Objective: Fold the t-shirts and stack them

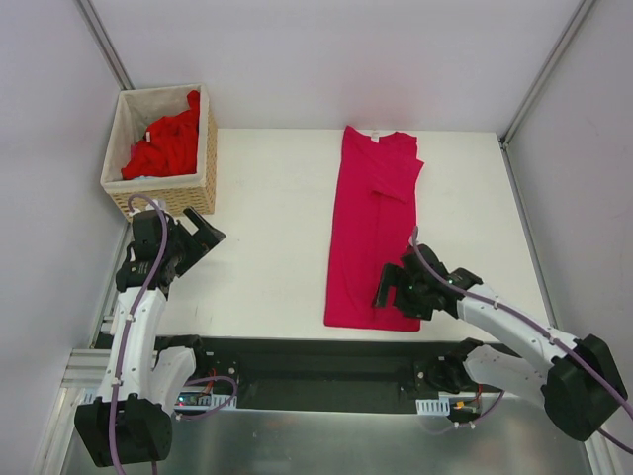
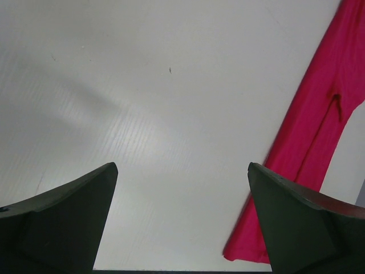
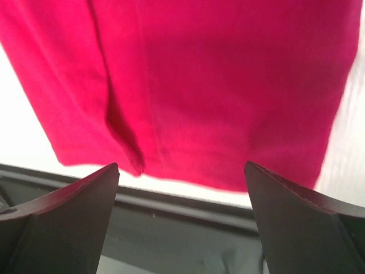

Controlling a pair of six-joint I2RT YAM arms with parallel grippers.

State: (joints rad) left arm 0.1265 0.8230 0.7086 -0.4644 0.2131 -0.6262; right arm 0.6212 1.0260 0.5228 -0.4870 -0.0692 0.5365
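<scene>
Top view: the magenta shirt [image 1: 371,228] is lying mid-table [image 1: 267,228] as a long narrow strip with its sides folded in, the neck label at the far end and the hem at the near edge. This is judged to be the layout needed for a crosswise fold. The right gripper [image 1: 391,287] is being held over the hem's right part with its jaws spread wide, probably so that the hem can be pinched. The left gripper [image 1: 203,237] is being held just beside the basket [image 1: 163,198], well apart from the strip, spread wide and carrying nothing. The red shirts [image 1: 163,146] are lying heaped in the basket, judged to be waiting their turn.

Left wrist view: the left gripper [image 2: 181,171] is being shown with its fingers far apart over bare table [image 2: 142,103]. The shirt [image 2: 319,125] is running along the right edge, out of reach.

Right wrist view: the right gripper [image 3: 181,168] is being shown wide, nothing between its fingers. The shirt's [image 3: 228,85] hem is lying just ahead, near the table's edge.
</scene>
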